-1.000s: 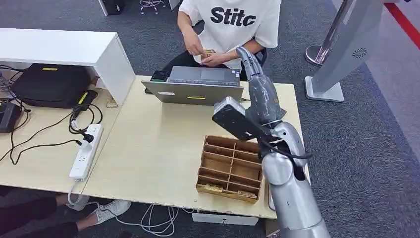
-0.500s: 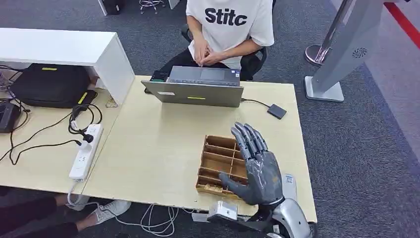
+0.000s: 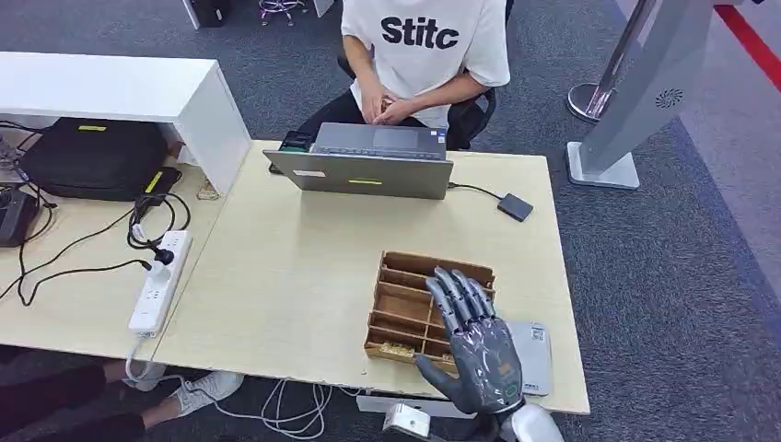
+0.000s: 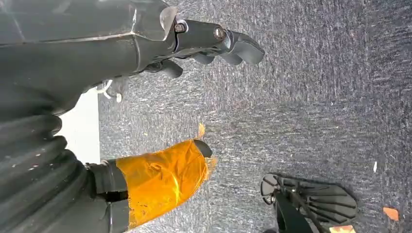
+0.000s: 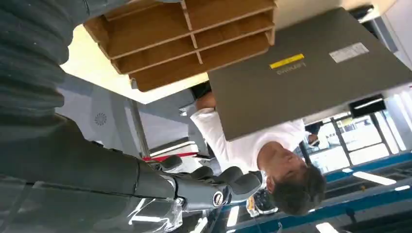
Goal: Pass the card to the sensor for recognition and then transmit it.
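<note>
My right hand hovers open and empty over the near right corner of the wooden compartment tray, fingers spread and pointing away from me. A gold-coloured card lies in a near compartment of the tray. The small dark sensor sits on the table's far right, wired to the laptop. In the right wrist view the hand holds nothing beside the tray. My left hand hangs empty over the carpet, its thumb wrapped in orange tape.
A person sits behind the laptop with hands together in the lap. A flat grey device lies right of the tray. A white power strip with cables and a black bag occupy the left desk.
My right arm has drawn back from the person to the table's near edge and sunk over the tray. The person's hands, which held a small yellowish thing, are now folded together.
</note>
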You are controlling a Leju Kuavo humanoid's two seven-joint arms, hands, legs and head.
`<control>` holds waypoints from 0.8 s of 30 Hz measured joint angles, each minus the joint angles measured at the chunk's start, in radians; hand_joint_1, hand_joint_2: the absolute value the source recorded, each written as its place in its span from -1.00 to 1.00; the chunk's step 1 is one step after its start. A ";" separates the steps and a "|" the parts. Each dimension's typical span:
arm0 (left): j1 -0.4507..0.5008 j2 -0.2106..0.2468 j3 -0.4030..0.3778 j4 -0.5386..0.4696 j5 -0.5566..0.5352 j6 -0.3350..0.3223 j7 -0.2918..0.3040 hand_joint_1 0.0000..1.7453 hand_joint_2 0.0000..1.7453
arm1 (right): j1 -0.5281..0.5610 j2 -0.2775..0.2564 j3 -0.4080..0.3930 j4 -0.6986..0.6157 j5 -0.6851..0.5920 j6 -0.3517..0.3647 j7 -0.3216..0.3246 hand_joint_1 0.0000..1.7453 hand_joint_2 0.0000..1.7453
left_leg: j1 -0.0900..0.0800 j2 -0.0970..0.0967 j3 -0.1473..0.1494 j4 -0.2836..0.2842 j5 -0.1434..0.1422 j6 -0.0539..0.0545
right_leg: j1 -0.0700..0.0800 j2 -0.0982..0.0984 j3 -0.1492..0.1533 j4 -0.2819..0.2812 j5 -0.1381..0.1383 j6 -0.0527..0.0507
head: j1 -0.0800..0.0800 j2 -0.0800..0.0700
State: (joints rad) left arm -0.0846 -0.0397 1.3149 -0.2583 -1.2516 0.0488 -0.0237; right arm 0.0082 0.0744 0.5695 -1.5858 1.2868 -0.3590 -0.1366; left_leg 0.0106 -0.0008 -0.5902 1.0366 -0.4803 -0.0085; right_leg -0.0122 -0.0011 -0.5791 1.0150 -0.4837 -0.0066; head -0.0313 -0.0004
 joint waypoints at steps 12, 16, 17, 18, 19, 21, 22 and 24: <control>0.000 -0.003 0.002 0.000 0.009 0.007 0.000 -1.00 1.00 | 0.048 -0.027 -0.002 0.042 0.013 -0.016 0.013 -1.00 1.00 | 0.000 0.000 0.000 0.000 0.000 0.000 | 0.000 0.000 0.000 0.000 0.000 0.000 | 0.000 0.000; 0.000 -0.003 0.002 0.000 0.009 0.008 0.000 -1.00 1.00 | 0.051 -0.030 -0.003 0.042 0.028 -0.008 0.016 -1.00 1.00 | 0.000 0.000 0.000 0.000 0.000 0.000 | 0.000 0.000 0.000 0.000 0.000 0.000 | 0.000 0.000; 0.000 -0.003 0.002 0.000 0.009 0.008 0.000 -1.00 1.00 | 0.052 -0.031 -0.003 0.043 0.037 -0.008 0.020 -1.00 1.00 | 0.000 0.000 0.000 0.000 0.000 0.000 | 0.000 0.000 0.000 0.000 0.000 0.000 | 0.000 0.000; 0.000 -0.003 0.002 0.000 0.009 0.008 0.000 -1.00 1.00 | 0.052 -0.031 -0.003 0.043 0.047 -0.009 0.025 -1.00 1.00 | 0.000 0.000 0.000 0.000 0.000 0.000 | 0.000 0.000 0.000 0.000 0.000 0.000 | 0.000 0.000; 0.000 -0.003 0.002 0.000 0.009 0.008 0.000 -1.00 1.00 | 0.052 -0.032 -0.003 0.045 0.054 -0.009 0.029 -1.00 1.00 | 0.000 0.000 0.000 0.000 0.000 0.000 | 0.000 0.000 0.000 0.000 0.000 0.000 | 0.000 0.000; 0.000 -0.003 0.003 0.000 0.009 0.008 0.000 -1.00 1.00 | 0.052 -0.034 -0.003 0.047 0.058 -0.010 0.031 -1.00 1.00 | 0.000 0.000 0.000 0.000 0.000 0.000 | 0.000 0.000 0.000 0.000 0.000 0.000 | 0.000 0.000; 0.000 -0.003 0.003 0.000 0.009 0.008 0.000 -1.00 1.00 | 0.052 -0.034 -0.003 0.048 0.059 -0.010 0.032 -1.00 1.00 | 0.000 0.000 0.000 0.000 0.000 0.000 | 0.000 0.000 0.000 0.000 0.000 0.000 | 0.000 0.000; 0.000 -0.003 0.004 0.000 0.009 0.008 0.000 -1.00 1.00 | 0.052 -0.035 -0.003 0.048 0.059 -0.010 0.032 -1.00 1.00 | 0.000 0.000 0.000 0.000 0.000 0.000 | 0.000 0.000 0.000 0.000 0.000 0.000 | 0.000 0.000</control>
State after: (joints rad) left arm -0.0845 -0.0431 1.3191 -0.2583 -1.2425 0.0572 -0.0236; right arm 0.0598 0.0393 0.5669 -1.5377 1.3458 -0.3689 -0.1045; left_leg 0.0106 -0.0007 -0.5903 1.0366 -0.4803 -0.0084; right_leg -0.0122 -0.0011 -0.5791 1.0150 -0.4837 -0.0066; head -0.0317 -0.0004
